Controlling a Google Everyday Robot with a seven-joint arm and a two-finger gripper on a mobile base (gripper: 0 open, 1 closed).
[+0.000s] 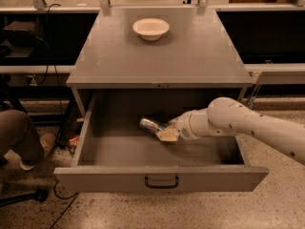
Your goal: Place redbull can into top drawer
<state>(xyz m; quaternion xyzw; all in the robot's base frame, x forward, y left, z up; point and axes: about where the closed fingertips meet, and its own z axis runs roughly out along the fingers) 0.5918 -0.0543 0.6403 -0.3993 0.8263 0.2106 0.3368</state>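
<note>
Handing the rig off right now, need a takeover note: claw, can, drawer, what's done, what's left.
Claw: inside the open drawer, reaching in from the right, opening to release the can.
Can: tilted, sticking out of the claw toward the left, near the drawer's middle; unclear whether it touches the floor.
Bowl: on the cabinet top, not involved.
Done: drawer open, can brought inside.
Left: withdraw the arm.

Single near, high frontal view down into top drawer (105, 178), pincer (166, 133) with redbull can (150, 125) inside.
</note>
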